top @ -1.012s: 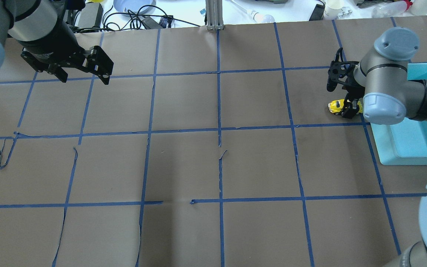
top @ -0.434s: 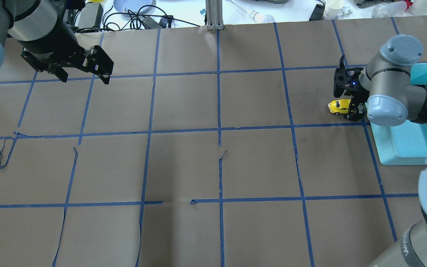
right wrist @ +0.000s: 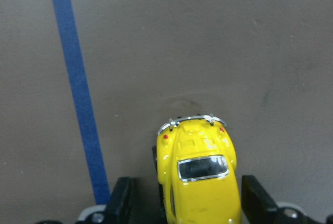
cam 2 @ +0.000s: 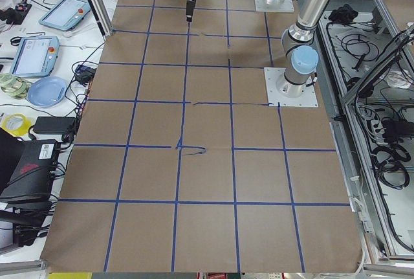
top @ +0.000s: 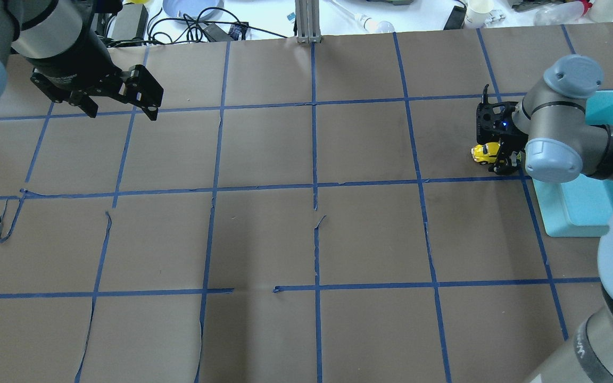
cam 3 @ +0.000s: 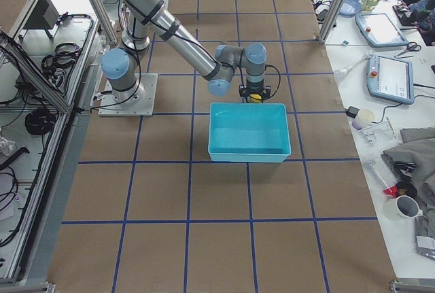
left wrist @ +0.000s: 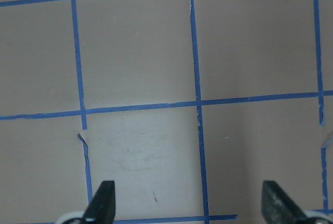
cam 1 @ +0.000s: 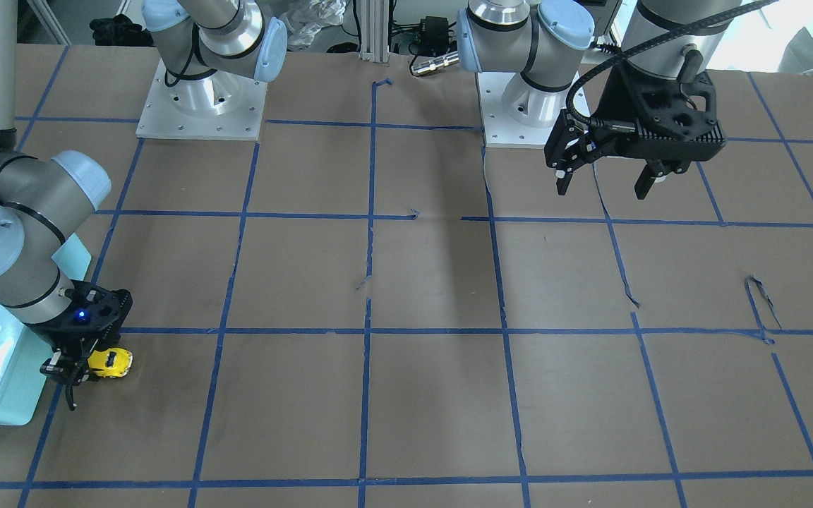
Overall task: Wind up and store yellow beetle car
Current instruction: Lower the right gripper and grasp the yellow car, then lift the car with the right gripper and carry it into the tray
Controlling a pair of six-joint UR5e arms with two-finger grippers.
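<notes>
Yellow glossy beetle car [right wrist: 199, 180], dark window, between parted right pincer [right wrist: 186, 182]; left pincer [left wrist: 188, 186] parted.

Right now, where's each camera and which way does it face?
Front-facing: across the table, facing the robot; both arms.
Overhead: behind the robot, facing forward; both arms.
Exterior left: left table end, looking along; robot at right.
Exterior right: right end; right arm near.
Left wrist: down at paper; left gripper.
Right wrist: down at yellow beetle car; right gripper.
Front-facing, overhead share the car.
</notes>
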